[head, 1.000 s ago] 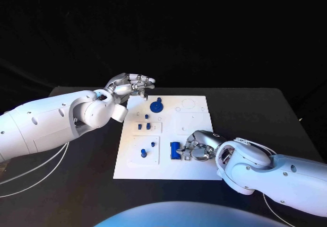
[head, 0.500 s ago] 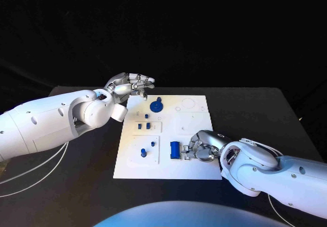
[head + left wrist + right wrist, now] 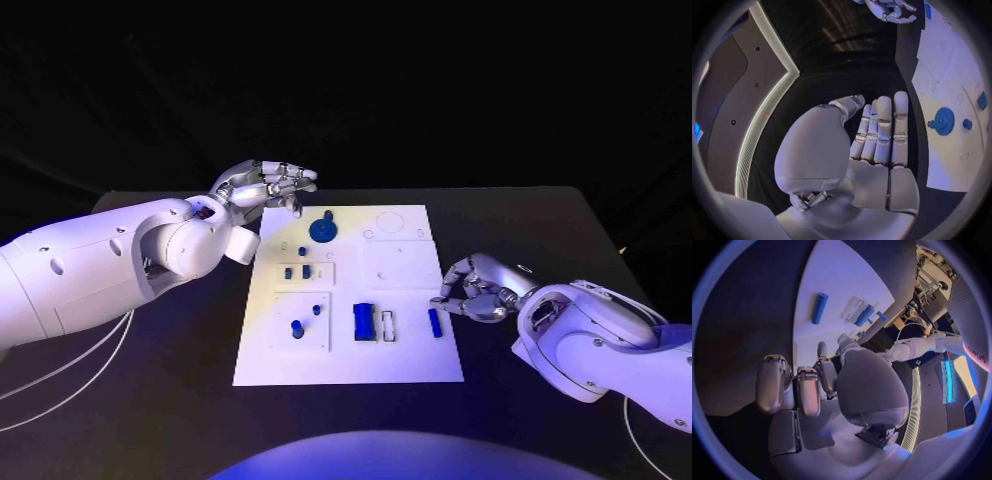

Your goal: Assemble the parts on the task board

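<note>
Nearest us, our right hand (image 3: 476,290) sits just off the board's (image 3: 411,360) right edge, fingers curled, holding nothing. A blue bar (image 3: 434,321) lies loose near that edge, beside the block (image 3: 365,321) and an empty slot (image 3: 387,324). Farther off, the gear (image 3: 326,228) stands at the board's far end. Our left hand (image 3: 267,185) hovers beside it, fingers curled, empty. A careless reach could knock the bar askew.

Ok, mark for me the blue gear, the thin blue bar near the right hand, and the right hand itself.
blue gear (image 3: 325,229): head view, centre of the disc.
thin blue bar (image 3: 434,321): head view, middle of its length, lying on the board.
right hand (image 3: 476,288): head view, middle of the curled hand, off the board's edge.
</note>
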You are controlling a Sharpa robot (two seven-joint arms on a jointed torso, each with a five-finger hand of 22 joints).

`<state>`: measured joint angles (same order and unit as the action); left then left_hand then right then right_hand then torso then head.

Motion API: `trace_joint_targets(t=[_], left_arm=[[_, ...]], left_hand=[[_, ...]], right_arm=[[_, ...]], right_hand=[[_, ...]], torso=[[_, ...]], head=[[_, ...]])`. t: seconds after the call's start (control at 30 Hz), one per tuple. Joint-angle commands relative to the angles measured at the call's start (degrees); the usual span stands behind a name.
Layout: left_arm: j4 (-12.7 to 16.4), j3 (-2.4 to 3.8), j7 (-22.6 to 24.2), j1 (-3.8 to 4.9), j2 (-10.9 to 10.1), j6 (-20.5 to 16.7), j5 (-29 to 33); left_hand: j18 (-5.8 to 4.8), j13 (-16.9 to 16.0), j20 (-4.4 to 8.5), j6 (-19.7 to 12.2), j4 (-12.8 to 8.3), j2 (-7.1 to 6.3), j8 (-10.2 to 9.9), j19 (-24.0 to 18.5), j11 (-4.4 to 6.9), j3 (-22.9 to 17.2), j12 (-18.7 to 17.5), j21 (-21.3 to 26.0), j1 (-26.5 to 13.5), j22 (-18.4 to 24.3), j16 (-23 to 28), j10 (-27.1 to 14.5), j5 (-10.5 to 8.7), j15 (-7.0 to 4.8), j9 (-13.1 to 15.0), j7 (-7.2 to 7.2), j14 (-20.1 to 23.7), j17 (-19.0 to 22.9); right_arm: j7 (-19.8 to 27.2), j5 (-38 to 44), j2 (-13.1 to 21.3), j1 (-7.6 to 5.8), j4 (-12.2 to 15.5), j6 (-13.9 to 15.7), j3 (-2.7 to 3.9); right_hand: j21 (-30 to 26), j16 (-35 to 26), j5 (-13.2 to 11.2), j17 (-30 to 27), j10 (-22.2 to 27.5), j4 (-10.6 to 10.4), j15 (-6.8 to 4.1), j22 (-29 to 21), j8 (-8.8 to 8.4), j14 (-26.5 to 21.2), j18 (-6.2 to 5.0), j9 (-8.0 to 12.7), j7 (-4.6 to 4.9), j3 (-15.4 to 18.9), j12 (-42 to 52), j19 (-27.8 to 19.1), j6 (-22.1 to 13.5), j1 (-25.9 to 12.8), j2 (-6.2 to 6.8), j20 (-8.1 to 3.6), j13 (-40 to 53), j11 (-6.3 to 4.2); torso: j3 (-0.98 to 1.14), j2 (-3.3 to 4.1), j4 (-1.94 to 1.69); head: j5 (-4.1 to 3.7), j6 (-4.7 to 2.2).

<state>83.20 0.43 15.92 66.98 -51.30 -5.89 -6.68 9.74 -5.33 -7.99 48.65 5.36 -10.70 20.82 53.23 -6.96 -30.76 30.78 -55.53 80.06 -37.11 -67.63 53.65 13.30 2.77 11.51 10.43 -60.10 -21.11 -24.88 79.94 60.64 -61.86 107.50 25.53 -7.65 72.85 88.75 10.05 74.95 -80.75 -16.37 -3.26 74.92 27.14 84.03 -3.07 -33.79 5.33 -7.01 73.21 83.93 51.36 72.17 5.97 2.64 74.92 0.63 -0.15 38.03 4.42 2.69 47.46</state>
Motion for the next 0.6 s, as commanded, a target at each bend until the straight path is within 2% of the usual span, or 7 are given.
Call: trace_joint_targets(t=[0.03, 0.23, 0.47, 0.6], left_arm=[[0.2, 0.01, 1.1, 0.02, 0.0, 1.0, 0.0], [0.2, -0.01, 1.1, 0.02, 0.0, 1.0, 0.0], [0.2, -0.02, 1.0, 0.02, 0.0, 1.1, 0.0], [0.1, -0.02, 0.9, 0.01, -0.1, 1.1, 0.0]], left_hand=[[0.83, 0.0, -0.26, 0.1, -0.3, -0.07, -0.2, 0.1, -0.04, 0.0, -0.3, 0.3, -0.7, 0.1, 0.4, -0.2, -0.05, 0.03, 0.1, 0.39, 0.3, 0.0], [0.83, 0.0, -0.26, 0.1, -0.3, -0.07, -0.2, 0.1, -0.04, 0.0, -0.3, 0.3, -0.7, 0.1, 0.4, -0.2, -0.05, 0.03, 0.1, 0.39, 0.3, 0.0], [0.83, 0.0, -0.26, 0.1, -0.3, -0.07, -0.2, 0.1, -0.04, 0.0, -0.3, 0.3, -0.7, 0.1, 0.4, -0.2, -0.05, 0.03, 0.1, 0.39, 0.3, 0.0], [0.83, 0.0, -0.26, 0.1, -0.3, -0.07, -0.2, 0.1, -0.04, 0.0, -0.3, 0.3, -0.7, 0.1, 0.4, -0.2, -0.05, 0.03, 0.1, 0.39, 0.3, 0.0]], right_arm=[[0.9, 0.7, 1.2, 0.07, 0.3, -0.4, -0.06], [-0.3, 2.9, 2.1, 0.74, 0.3, -1.7, -0.17], [-1.2, 3.9, 0.7, 2.26, -0.3, -2.2, -0.25], [-1.3, 4.1, -0.3, 3.13, -0.8, -2.1, -0.27]], right_hand=[[-0.1, -0.3, -0.3, 10.2, 0.3, 0.1, 0.42, 10.8, -0.31, 5.0, -0.09, 0.1, 0.07, -0.4, -0.4, 0.7, -0.3, 0.3, 0.41, 0.49, 1.9, 0.32], [-0.1, -0.4, -0.6, 10.1, 0.3, -0.1, 0.43, 10.8, -0.15, 4.9, -0.10, 0.0, -0.09, -0.4, -0.4, 0.7, 0.8, 0.4, 0.60, 0.61, 2.0, 0.25], [-0.4, -0.5, -0.7, 9.9, 0.3, -0.2, 0.39, 10.7, -0.08, 4.9, -0.15, -0.1, -0.17, -0.3, -0.5, 0.7, 1.2, 0.2, 0.63, 0.62, 1.9, 0.18], [-0.5, -0.5, -0.8, 9.7, 0.3, -0.3, 0.37, 10.7, -0.11, 4.8, -0.19, -0.1, -0.18, -0.3, -0.6, 0.6, 1.3, 0.0, 0.61, 0.62, 1.8, 0.17]], torso=[[0.06, 0.08, 0.03], [0.06, 0.02, -0.06], [0.03, 0.14, -0.24], [0.04, 0.16, -0.32]], head=[[-0.55, -0.10], [-0.60, -0.07], [-0.54, -0.11], [-0.17, -0.06]])
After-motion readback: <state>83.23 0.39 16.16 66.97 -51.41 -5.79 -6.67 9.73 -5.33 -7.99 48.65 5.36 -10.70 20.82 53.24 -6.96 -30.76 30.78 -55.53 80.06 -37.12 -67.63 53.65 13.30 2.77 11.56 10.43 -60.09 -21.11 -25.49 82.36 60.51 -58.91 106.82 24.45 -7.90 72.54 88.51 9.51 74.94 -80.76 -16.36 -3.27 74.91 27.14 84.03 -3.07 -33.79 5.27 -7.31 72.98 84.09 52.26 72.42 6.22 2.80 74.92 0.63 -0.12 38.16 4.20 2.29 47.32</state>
